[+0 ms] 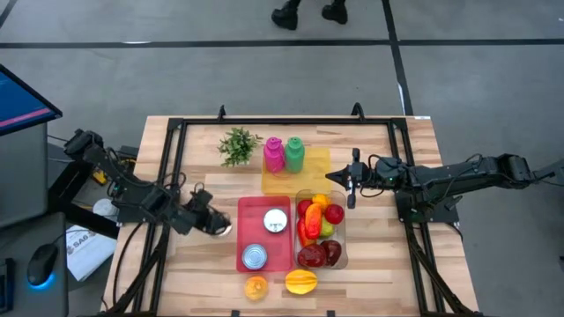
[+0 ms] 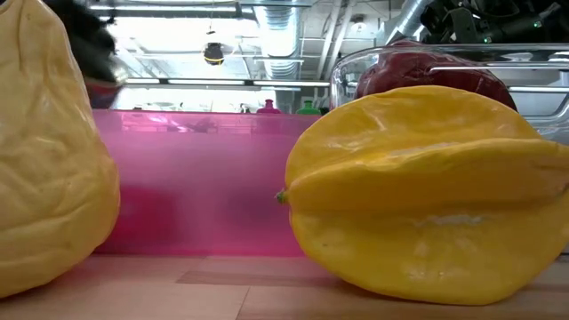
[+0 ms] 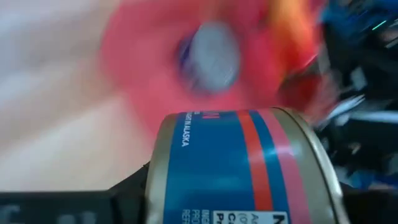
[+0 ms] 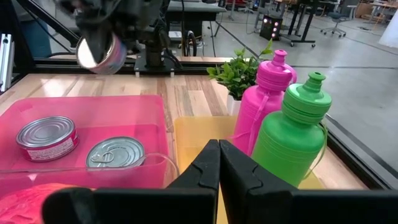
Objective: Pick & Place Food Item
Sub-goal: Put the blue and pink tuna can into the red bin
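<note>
A: Start at the left of the overhead picture. What is there?

B: The left gripper [image 1: 214, 224] sits at the left-centre, just left of the pink tray [image 1: 248, 211]. Its fingers are part-way closed around a can [image 3: 242, 168] with a blue and red label. The right wrist view shows that can [image 4: 98, 52] lifted clear of the table, beyond the tray's far edge.

A: And in the tray?

B: Two more tins, both standing upright with their silver lids up: one [image 1: 276, 222] toward the upper right of the tray, the other [image 1: 254, 256] toward the lower left.

A: Below the tray?

B: An orange fruit [image 1: 256, 287] and a yellow starfruit [image 1: 301, 282], side by side near the bottom edge of the table. In the low view the starfruit [image 2: 427, 191] fills the right half of the frame.

A: Moving right?

B: A clear bin [image 1: 343, 255] packed with red, orange and yellow produce, touching the tray's right side. Above it lie a yellow tray [image 1: 319, 163], a pink bottle [image 1: 274, 154], a green bottle [image 1: 294, 153] and a small plant [image 1: 237, 145].

A: The other arm?

B: The right gripper [image 1: 352, 179] hovers at the right-centre, over the yellow tray's right edge. Its fingers are pressed together, holding nothing.
</note>
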Robot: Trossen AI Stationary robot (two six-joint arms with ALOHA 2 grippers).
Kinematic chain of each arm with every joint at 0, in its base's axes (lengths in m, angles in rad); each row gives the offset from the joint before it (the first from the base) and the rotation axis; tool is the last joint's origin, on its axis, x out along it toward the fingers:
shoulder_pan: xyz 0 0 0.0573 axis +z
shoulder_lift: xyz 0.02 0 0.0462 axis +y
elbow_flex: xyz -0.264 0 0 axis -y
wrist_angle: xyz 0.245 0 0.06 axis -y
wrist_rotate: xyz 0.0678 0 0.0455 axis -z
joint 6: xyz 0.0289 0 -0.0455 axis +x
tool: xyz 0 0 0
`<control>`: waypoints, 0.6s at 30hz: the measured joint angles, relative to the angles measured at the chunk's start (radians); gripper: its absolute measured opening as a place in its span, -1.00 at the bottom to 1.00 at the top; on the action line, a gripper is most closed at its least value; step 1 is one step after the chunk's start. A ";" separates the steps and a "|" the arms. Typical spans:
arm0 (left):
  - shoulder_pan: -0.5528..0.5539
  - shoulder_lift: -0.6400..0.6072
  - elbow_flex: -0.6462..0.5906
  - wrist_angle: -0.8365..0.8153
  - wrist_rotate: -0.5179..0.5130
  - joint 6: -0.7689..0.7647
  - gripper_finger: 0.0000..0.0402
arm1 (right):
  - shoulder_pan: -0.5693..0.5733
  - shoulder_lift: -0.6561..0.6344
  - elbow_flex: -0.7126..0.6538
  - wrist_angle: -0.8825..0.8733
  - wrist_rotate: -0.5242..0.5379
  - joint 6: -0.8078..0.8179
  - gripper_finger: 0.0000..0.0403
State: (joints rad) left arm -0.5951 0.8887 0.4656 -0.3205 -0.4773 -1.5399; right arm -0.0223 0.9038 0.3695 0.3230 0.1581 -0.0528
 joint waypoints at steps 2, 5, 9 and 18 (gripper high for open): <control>0.033 -0.002 0.000 0.070 -0.061 0.092 -0.18 | 0.000 0.000 0.000 0.003 0.000 0.000 -1.00; 0.097 0.014 0.001 0.197 -0.097 0.245 -0.18 | 0.000 0.000 0.000 0.003 0.000 0.000 -1.00; 0.180 0.066 0.002 0.365 -0.098 0.405 -0.22 | 0.000 0.000 0.000 0.005 0.000 0.000 -1.00; 0.319 0.280 0.002 0.690 -0.003 0.489 -0.18 | 0.000 0.000 0.000 0.008 0.000 -0.002 -1.00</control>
State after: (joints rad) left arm -0.2758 1.1682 0.4675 0.3698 -0.4807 -1.0505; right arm -0.0223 0.9037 0.3695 0.3307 0.1585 -0.0553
